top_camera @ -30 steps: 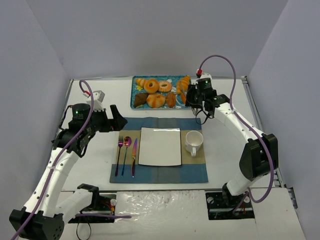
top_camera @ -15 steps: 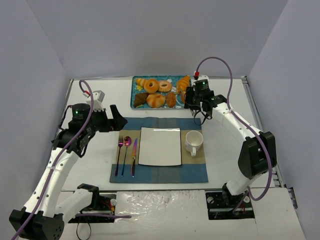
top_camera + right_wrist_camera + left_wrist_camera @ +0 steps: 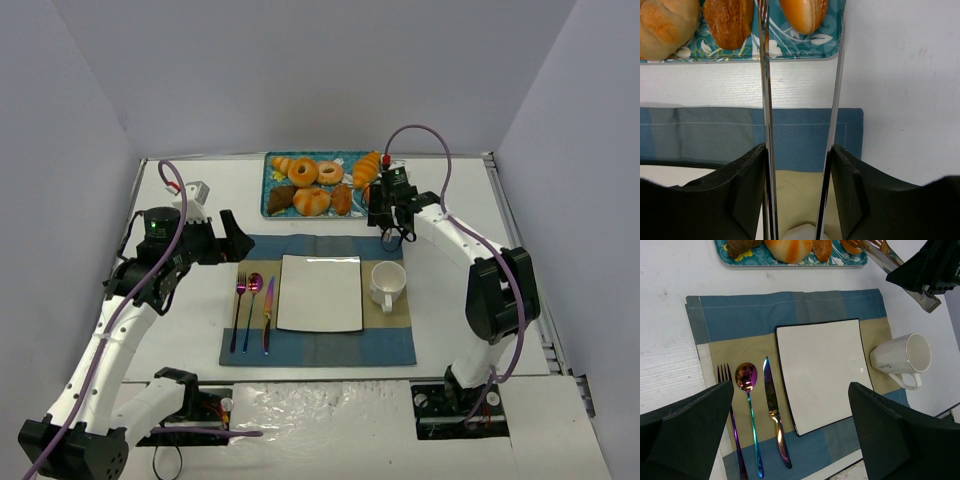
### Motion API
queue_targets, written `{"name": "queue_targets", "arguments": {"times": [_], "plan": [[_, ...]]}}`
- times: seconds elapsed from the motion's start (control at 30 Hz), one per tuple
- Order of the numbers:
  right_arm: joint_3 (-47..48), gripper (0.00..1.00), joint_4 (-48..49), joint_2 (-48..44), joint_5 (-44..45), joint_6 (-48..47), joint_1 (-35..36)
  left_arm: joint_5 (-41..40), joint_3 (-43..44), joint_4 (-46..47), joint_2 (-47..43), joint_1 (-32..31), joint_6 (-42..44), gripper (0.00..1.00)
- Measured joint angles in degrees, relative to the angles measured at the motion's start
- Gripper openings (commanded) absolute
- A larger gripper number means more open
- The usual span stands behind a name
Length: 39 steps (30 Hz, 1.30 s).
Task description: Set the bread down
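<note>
The bread [image 3: 802, 12], a smooth golden-orange oval roll, lies on the right end of the teal patterned tray [image 3: 832, 47]. My right gripper [image 3: 799, 155] is shut on a pair of metal tongs [image 3: 765, 100]. The two tong arms reach forward over the tray edge, one on each side of the bread, with a gap on both sides. Seen from above, that gripper [image 3: 386, 205] hovers at the tray's right front corner. My left gripper [image 3: 790, 390] hangs open, holding nothing, above the left part of the placemat [image 3: 300, 345].
A white square plate [image 3: 320, 292] sits mid-placemat with a fork, spoon [image 3: 254, 283] and knife to its left and a white cup [image 3: 388, 281] to its right. The tray [image 3: 272, 195] also holds doughnuts [image 3: 303, 172], a round bun [image 3: 312, 201] and other pastries.
The right arm has swung its wrist a little left and nearer, with the tongs still gripped. The left arm has not moved.
</note>
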Motion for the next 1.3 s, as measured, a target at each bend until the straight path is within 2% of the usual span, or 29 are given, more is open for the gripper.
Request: {"name": "queue_targets", "arguments": {"times": [0.27, 0.37, 0.5, 0.57, 0.63, 0.73, 0.97, 1.3], "plan": [[0.0, 0.46, 0.4, 1.3, 0.5, -0.3, 0.0, 0.0, 0.0, -0.1, 0.0, 0.0, 0.0, 0.97], [0.0, 0.43, 0.6, 2.2, 0.5, -0.6, 0.0, 0.0, 0.0, -0.1, 0.0, 0.0, 0.0, 0.97], [0.0, 0.34, 0.6, 2.8, 0.5, -0.8, 0.0, 0.0, 0.0, -0.1, 0.0, 0.0, 0.0, 0.97], [0.0, 0.23, 0.7, 2.8, 0.5, -0.9, 0.0, 0.0, 0.0, -0.1, 0.0, 0.0, 0.0, 0.97], [0.0, 0.16, 0.7, 2.8, 0.5, -0.9, 0.0, 0.0, 0.0, -0.1, 0.0, 0.0, 0.0, 0.97], [0.0, 0.11, 0.7, 2.8, 0.5, -0.9, 0.0, 0.0, 0.0, -0.1, 0.0, 0.0, 0.0, 0.97], [-0.3, 0.08, 0.6, 1.3, 0.1, -0.8, 0.0, 0.0, 0.0, -0.1, 0.0, 0.0, 0.0, 0.97], [-0.7, 0.08, -1.5, -11.2, -4.2, -0.8, 0.1, 0.0, 0.0, -0.1, 0.0, 0.0, 0.0, 0.97]]}}
